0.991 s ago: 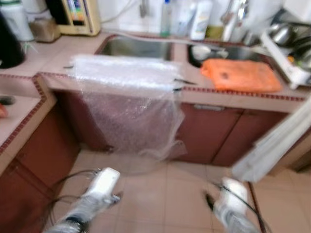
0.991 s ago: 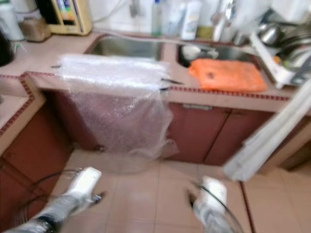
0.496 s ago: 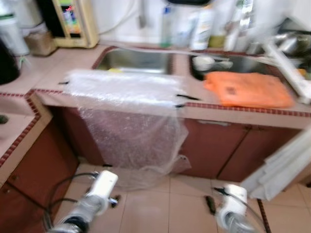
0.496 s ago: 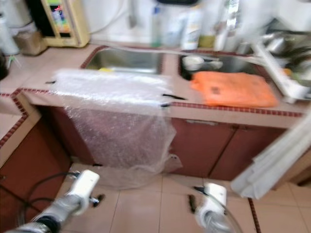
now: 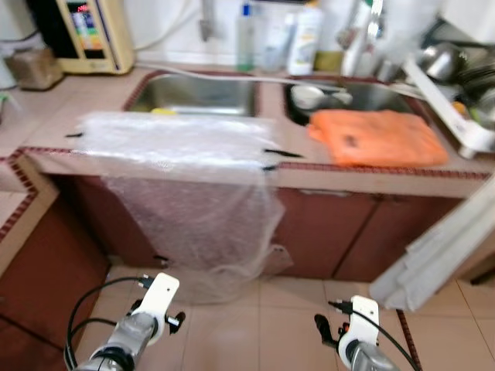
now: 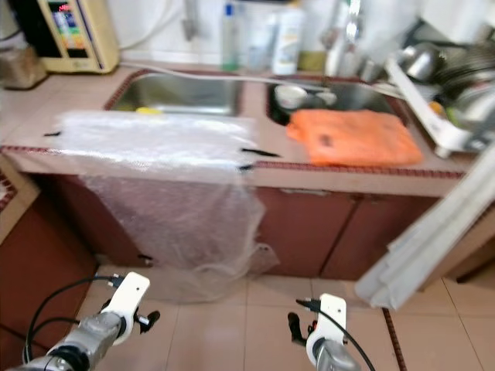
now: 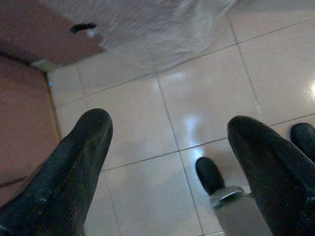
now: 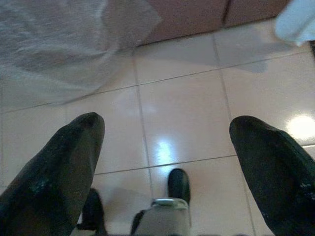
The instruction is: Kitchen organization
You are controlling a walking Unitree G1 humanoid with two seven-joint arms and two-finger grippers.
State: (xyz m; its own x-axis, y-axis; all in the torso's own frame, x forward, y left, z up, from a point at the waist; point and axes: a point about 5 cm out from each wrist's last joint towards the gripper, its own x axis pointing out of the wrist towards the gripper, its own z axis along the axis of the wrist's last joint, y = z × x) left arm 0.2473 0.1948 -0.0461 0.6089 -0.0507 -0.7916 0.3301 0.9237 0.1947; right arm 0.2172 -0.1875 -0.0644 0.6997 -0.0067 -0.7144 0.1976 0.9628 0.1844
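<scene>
A sheet of clear bubble wrap (image 5: 186,147) lies on the tiled counter (image 5: 309,166) and hangs down over the red-brown cabinet front to the floor. To its right an orange plastic bag (image 5: 379,137) lies flat on the counter. Behind them is a double sink (image 5: 193,93) with a white bowl (image 5: 308,94) in the right basin. Both arms hang low over the floor tiles. My left gripper (image 7: 167,128) is open with nothing between its fingers, the bubble wrap's hem (image 7: 147,24) ahead of it. My right gripper (image 8: 165,132) is open too, holding nothing.
Bottles (image 5: 305,39) stand behind the sink, with a yellow microwave at the back left. A dish rack (image 5: 456,85) with metal bowls fills the right end. A long white folded cloth hangs at the right side. A side counter (image 5: 15,224) juts out on the left.
The camera has shifted, so the counter sits further left and the picture is sharper. Both arms show lower in the frame. Nothing on the counter has moved.
</scene>
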